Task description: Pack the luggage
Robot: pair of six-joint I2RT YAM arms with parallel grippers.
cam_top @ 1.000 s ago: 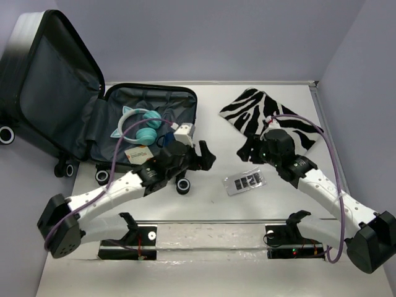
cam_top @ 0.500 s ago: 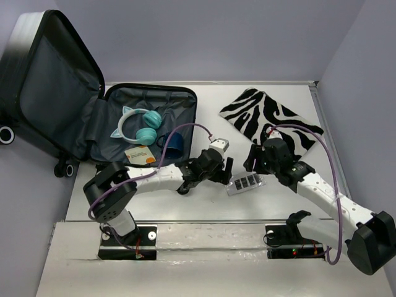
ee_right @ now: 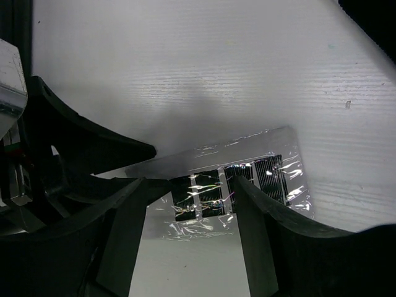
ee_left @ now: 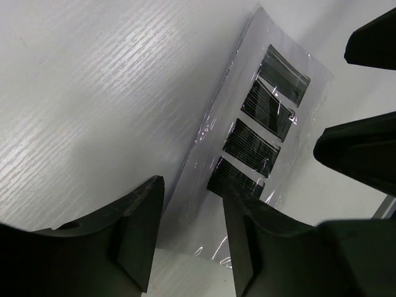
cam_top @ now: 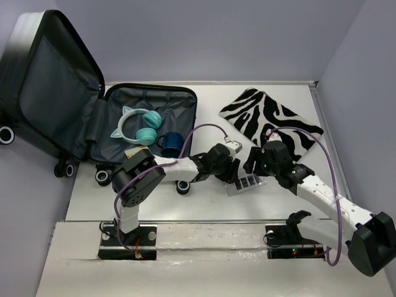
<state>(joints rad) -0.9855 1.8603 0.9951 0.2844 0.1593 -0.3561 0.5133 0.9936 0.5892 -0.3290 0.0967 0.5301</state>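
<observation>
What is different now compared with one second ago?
The left gripper swung right, from the suitcase to the packet, and now straddles its end, jaws open. The right gripper barely moved, staying by the cloth's lower edge. Nothing looks gripped. Packet, headphones and mug stayed put.

White links (cam_top: 322, 195), black joints (cam_top: 139, 179), purple cables (cam_top: 207, 127); black tools (cam_top: 237, 176) (cam_top: 255, 168)

No writing, label or number can be read anywhere.
</observation>
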